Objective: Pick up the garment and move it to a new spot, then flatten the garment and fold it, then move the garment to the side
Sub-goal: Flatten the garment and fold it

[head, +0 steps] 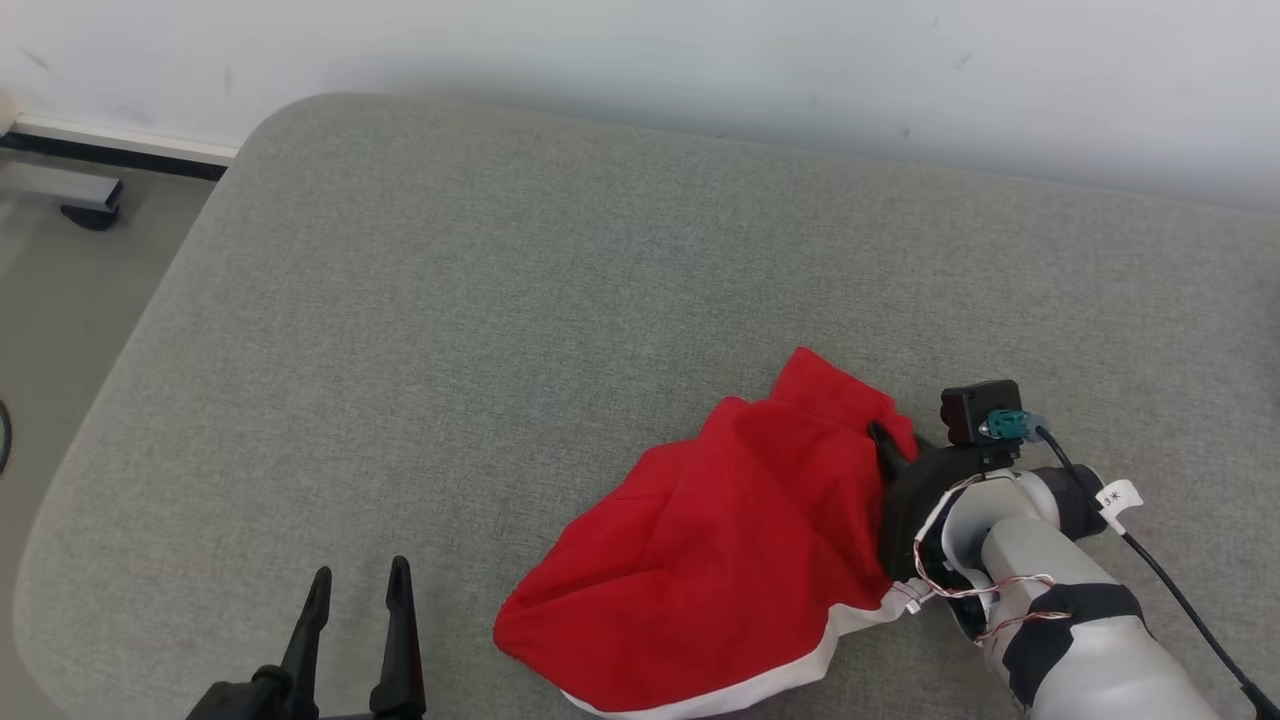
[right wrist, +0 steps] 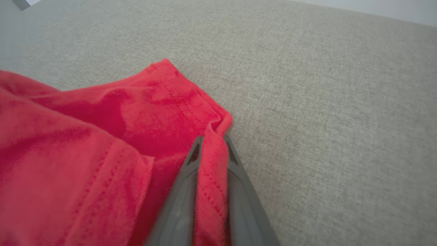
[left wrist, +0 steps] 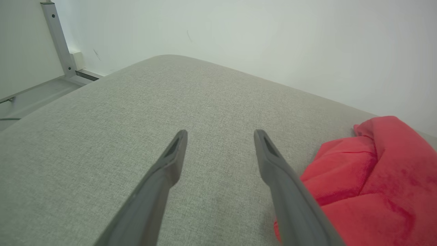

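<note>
Pinching the garment (head: 720,540), right jaws lie partly buried in its folds.

The garment (head: 720,560) is bright red, soft-napped cloth with a white band (head: 800,672) along its edge at 6 o'clock. It lies crumpled in a loose, puffed heap on the grey surface (head: 500,300), toward 5 o'clock in the head view. Its stitched hem (right wrist: 184,102) rises to a corner at 1 o'clock, where a fold is pinched between the fingers of the right hand (right wrist: 211,140).
</note>
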`<state>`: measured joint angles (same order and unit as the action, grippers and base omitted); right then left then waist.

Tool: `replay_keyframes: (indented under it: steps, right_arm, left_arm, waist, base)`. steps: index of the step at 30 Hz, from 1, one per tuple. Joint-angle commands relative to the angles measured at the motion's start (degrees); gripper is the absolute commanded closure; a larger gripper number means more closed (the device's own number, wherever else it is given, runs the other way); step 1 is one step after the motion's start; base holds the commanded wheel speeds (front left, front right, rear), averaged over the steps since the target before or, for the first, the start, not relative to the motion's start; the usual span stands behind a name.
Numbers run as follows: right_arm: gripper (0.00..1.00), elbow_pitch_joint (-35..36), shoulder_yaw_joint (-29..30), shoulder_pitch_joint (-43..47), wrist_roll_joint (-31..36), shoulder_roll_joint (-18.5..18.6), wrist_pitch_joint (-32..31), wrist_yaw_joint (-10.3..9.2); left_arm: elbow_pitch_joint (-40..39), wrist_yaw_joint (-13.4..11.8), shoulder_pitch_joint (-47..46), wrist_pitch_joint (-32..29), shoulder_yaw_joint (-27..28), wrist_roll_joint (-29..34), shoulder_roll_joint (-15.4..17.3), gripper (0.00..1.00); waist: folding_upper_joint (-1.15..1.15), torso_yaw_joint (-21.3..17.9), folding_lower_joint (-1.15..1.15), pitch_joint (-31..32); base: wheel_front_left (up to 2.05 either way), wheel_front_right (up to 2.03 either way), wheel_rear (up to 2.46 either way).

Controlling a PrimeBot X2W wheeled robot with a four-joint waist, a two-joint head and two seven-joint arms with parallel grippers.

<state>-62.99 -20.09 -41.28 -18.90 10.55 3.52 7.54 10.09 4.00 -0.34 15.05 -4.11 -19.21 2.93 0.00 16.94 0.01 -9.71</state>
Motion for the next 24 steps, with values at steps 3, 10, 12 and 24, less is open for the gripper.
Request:
replay_keyframes:
  steps: [3, 10, 12, 24]
  right_arm:
    - [1.0, 0.64, -2.14, -1.03, -3.18, 1.44, 0.17, -0.15]
    - [1.0, 1.44, -2.81, -7.3, -5.7, 7.08, 5.86, -0.15]
    - [1.0, 0.74, -2.25, -9.42, -5.47, 8.76, 7.66, -0.15]
    - [0.4, -5.01, 3.38, -17.62, 0.54, 12.42, 11.65, -0.15]
  left_arm:
    - [0.06, -0.11, -0.48, 0.16, -0.38, -0.15, -0.08, 0.0]
    - [0.12, 0.02, -1.07, 0.16, -1.02, -0.31, -0.07, 0.0]
    - [0.14, 0.08, -1.14, 0.16, -1.23, -0.38, -0.07, 0.0]
    - [0.6, 0.11, -1.7, 0.16, -3.18, -0.81, -0.07, 0.0]
  waist:
    - [0.0, -0.87, -0.01, 0.32]
    - [0.0, -1.41, -0.01, 0.0]
    - [0.0, -1.31, -0.01, -0.11]
    - [0.0, -0.01, -0.01, -1.06]
  base:
    - [0.0, 0.0, 0.0]
    - [0.0, 0.0, 0.0]
    - [0.0, 0.0, 0.0]
    - [0.0, 0.0, 0.0]
